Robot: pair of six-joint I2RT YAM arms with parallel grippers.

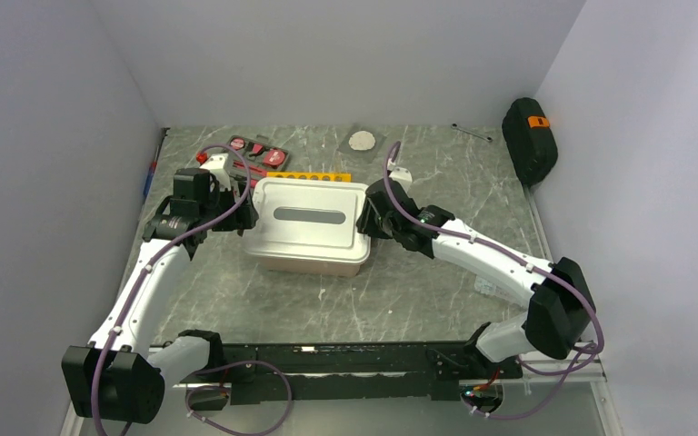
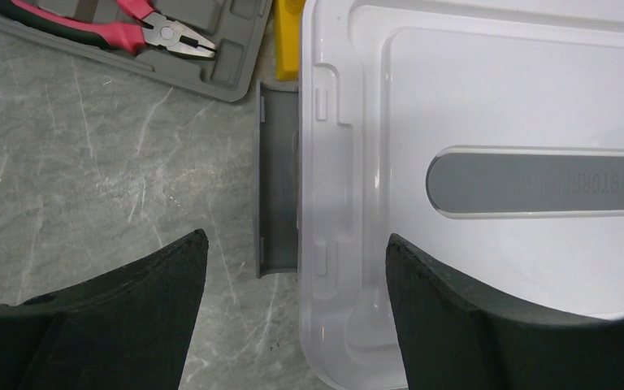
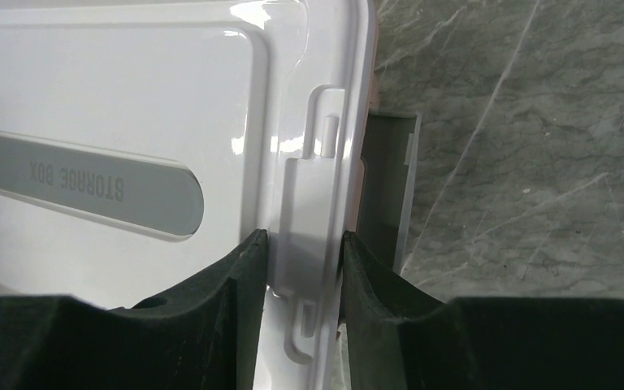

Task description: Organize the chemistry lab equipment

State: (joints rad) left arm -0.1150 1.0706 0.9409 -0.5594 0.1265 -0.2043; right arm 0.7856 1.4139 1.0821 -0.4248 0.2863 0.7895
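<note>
right gripper [image 3: 304, 237] of mine is clamped on the raised right lid edge of the white plastic storage box [image 3: 130, 97]. my left gripper [image 2: 294, 240] hangs wide apart over its grey side latch [image 2: 279, 179]. yellow plastic test-tube rack [image 1: 309, 176] lies just behind the box, on the grey marbled table [image 1: 418, 300].

My top camera looks down from high behind the rig; each wrist camera hovers close over one end of the white storage box [image 1: 307, 218], seen in all three.

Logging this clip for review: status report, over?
Left end effector open, straddling box lid's left edge by grey latch. Right end effector pinching lid's right edge. Yellow rack behind, untouched. Nothing in the way.
</note>
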